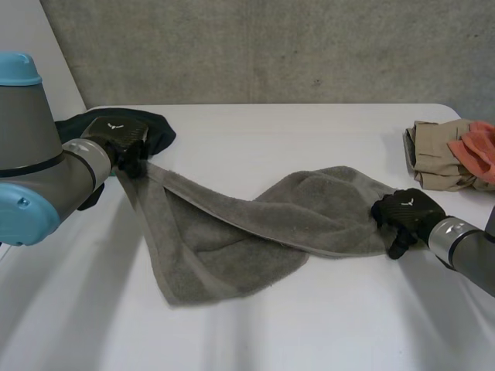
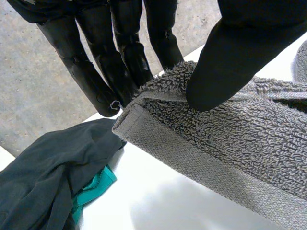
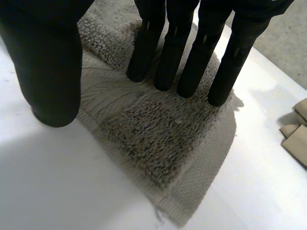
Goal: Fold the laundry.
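While left robot hand (image 1: 116, 137) pinches one towel (image 1: 232, 232), right robot hand (image 1: 406, 210) presses.

The grey towel (image 1: 255, 224) lies stretched across the white bench (image 1: 309, 325). The left robot hand (image 1: 120, 139) grips one towel corner, raised clear of the bench, just beside a dark garment (image 1: 158, 127). The right robot hand (image 1: 404, 212) sits low on the towel's opposite end and appears to press the cloth rather than clasp it. The towel's middle sags and lies crumpled. A pile of beige and orange clothes (image 1: 445, 154) lies near the right robot hand.
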`<state>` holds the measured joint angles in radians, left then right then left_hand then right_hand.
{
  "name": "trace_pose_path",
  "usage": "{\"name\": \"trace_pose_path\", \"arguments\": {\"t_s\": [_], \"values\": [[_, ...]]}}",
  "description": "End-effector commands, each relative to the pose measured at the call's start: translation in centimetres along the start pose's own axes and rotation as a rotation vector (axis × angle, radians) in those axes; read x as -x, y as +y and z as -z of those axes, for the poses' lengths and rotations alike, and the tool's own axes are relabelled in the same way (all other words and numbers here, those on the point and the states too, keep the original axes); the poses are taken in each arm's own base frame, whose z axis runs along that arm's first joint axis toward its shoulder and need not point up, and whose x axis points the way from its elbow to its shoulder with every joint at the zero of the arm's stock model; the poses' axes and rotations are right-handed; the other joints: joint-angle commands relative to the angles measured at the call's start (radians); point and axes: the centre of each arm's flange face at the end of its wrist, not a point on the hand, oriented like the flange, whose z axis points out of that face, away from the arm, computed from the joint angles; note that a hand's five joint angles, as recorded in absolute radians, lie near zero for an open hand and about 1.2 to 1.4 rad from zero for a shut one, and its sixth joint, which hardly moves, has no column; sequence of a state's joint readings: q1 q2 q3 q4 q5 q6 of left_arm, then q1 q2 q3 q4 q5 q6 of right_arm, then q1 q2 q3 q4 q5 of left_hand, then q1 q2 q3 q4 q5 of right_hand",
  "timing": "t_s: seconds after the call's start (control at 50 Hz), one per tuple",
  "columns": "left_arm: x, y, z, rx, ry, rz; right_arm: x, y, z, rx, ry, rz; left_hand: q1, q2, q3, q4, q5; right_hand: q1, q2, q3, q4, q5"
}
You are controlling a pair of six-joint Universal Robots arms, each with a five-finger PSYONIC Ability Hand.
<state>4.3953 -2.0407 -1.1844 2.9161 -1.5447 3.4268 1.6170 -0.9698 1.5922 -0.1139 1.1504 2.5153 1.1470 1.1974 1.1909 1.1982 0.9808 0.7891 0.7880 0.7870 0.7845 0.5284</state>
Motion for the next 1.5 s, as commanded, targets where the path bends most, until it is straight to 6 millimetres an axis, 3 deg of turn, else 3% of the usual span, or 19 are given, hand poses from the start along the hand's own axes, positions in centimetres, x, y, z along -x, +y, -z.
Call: {"name": "trace_pose_path", "arguments": {"t_s": [0.02, 0.36, 0.42, 0.46, 0.58, 0.68, 0.72, 0.74, 0.78, 0.8, 0.86, 0.94, 1.02, 1.12, 1.18, 1.28, 1.4, 1.48, 1.5], "values": [[-0.1, 0.1, 0.0, 0.004, 0.002, 0.0, -0.2, -0.1, -1.1, -0.044, 0.03, 0.035, 0.249, 0.199, 0.205, 0.198, 0.241, 0.207, 0.209, 0.21, 0.212, 0.294], [0.1, 0.3, -0.2, 0.007, -0.004, 0.0, -1.4, -1.2, -4.0, -0.084, 0.095, 0.066, 0.249, 0.199, 0.205, 0.198, 0.241, 0.231, 0.232, 0.233, 0.235, 0.317], [0.2, 0.6, -0.6, 0.012, -0.005, -0.002, -1.9, -1.7, -4.5, -0.096, 0.123, 0.073, 0.249, 0.199, 0.205, 0.198, 0.241, 0.436, 0.437, 0.438, 0.44, 0.522], [0.3, 0.7, -1.0, 0.008, -0.009, -0.003, -2.6, -2.7, -4.8, -0.121, 0.155, 0.077, 0.249, 0.199, 0.205, 0.198, 0.241, 0.606, 0.607, 0.608, 0.611, 0.692], [0.9, -0.3, -3.0, -0.063, -0.037, -0.01, -5.1, -6.4, -5.9, -0.227, 0.263, 0.079, 0.249, 0.199, 0.205, 0.198, 0.241, 0.607, 0.608, 0.609, 0.612, 0.693], [2.5, -5.8, -4.7, -0.325, -0.111, -0.01, -9.3, -12.5, -6.9, -0.431, 0.415, 0.123, 0.249, 0.199, 0.205, 0.198, 0.241, 0.607, 0.608, 0.609, 0.612, 0.693], [3.9, -10.4, -4.3, -0.546, -0.177, -0.008, -12.5, -17.0, -5.9, -0.595, 0.559, 0.144, 0.249, 0.199, 0.205, 0.198, 0.241, 0.607, 0.608, 0.609, 0.612, 0.693], [4.9, -13.3, -3.7, -0.701, -0.227, -0.001, -15.1, -20.8, -4.1, -0.751, 0.692, 0.128, 0.249, 0.199, 0.205, 0.198, 0.241, 0.607, 0.608, 0.609, 0.612, 0.693], [5.7, -15.8, -2.5, -0.836, -0.269, 0.006, -16.0, -22.4, -3.0, -0.816, 0.746, 0.109, 0.249, 0.199, 0.205, 0.198, 0.241, 0.607, 0.608, 0.609, 0.612, 0.693], [6.5, -17.9, -1.3, -0.957, -0.309, 0.026, -17.1, -24.3, -1.4, -0.912, 0.804, 0.073, 0.249, 0.199, 0.205, 0.198, 0.241, 0.607, 0.608, 0.609, 0.612, 0.693], [7.3, -19.5, -0.2, -1.068, -0.358, 0.06, -18.2, -25.5, -0.2, -0.997, 0.834, 0.037, 0.249, 0.199, 0.205, 0.198, 0.241, 0.607, 0.608, 0.609, 0.612, 0.693], [7.4, -17.9, -0.8, -0.989, -0.373, 0.079, -17.9, -24.8, -0.5, -0.961, 0.774, 0.031, 0.249, 0.199, 0.205, 0.198, 0.241, 0.607, 0.608, 0.609, 0.612, 0.693], [7.6, -13.8, -2.7, -0.797, -0.361, 0.089, -16.6, -22.7, -1.6, -0.872, 0.673, 0.03, 0.249, 0.199, 0.205, 0.198, 0.241, 0.607, 0.608, 0.609, 0.612, 0.693], [6.0, -7.1, -5.2, -0.536, -0.302, 0.083, -14.7, -18.2, -3.8, -0.758, 0.522, 0.019, 0.249, 0.199, 0.205, 0.198, 0.241, 0.607, 0.608, 0.609, 0.612, 0.693], [5.0, -4.3, -5.8, -0.451, -0.275, 0.076, -13.5, -15.9, -4.6, -0.692, 0.457, 0.007, 0.249, 0.199, 0.205, 0.198, 0.241, 0.607, 0.608, 0.609, 0.612, 0.693], [3.0, 1.4, -6.5, -0.279, -0.212, 0.011, -9.7, -10.1, -5.9, -0.499, 0.318, -0.039, 0.249, 0.199, 0.205, 0.198, 0.241, 0.607, 0.608, 0.609, 0.612, 0.693], [1.4, 5.8, -5.4, -0.121, -0.144, -0.088, -6.8, -5.1, -5.3, -0.258, 0.234, -0.027, 0.249, 0.199, 0.205, 0.198, 0.241, 0.607, 0.608, 0.609, 0.612, 0.693], [1.0, 7.5, -2.7, 0.007, -0.109, -0.157, -4.9, -3.5, -2.8, -0.058, 0.138, 0.021, 0.249, 0.199, 0.205, 0.198, 0.241, 0.607, 0.608, 0.609, 0.612, 0.693], [1.1, 7.6, -1.5, 0.046, -0.103, -0.189, -4.4, -3.5, -1.1, 0.015, 0.095, 0.055, 0.249, 0.199, 0.205, 0.198, 0.241, 0.607, 0.608, 0.609, 0.612, 0.693]]}}
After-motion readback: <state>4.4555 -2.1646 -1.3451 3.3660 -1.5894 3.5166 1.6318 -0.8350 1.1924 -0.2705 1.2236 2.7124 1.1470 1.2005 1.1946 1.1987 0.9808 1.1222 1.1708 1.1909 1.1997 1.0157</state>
